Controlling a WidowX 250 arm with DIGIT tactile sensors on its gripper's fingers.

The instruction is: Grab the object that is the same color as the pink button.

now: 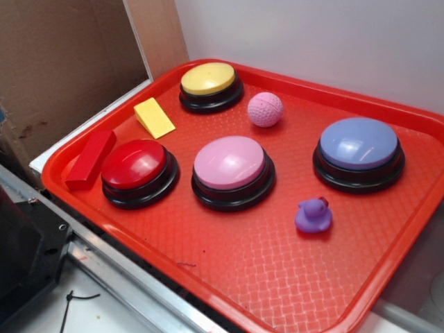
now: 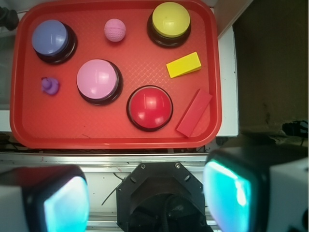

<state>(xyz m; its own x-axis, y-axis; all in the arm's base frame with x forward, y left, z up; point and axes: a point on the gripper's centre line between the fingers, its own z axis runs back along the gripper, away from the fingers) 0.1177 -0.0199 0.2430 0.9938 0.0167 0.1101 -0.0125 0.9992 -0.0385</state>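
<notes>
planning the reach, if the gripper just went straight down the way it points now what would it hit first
Probably the red button, perhaps the tray's near rim: the gripper, open, looks down over that edge. The pink ball lies far beyond; depth is unclear.

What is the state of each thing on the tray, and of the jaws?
pink ball: loose on the red tray, not held
pink button: upright, untouched
red button: upright
yellow button: upright
lavender-blue button: upright
purple duck: standing upright
yellow wedge: lying flat
red block: leaning on the tray rim
gripper: jaws open, empty
</notes>
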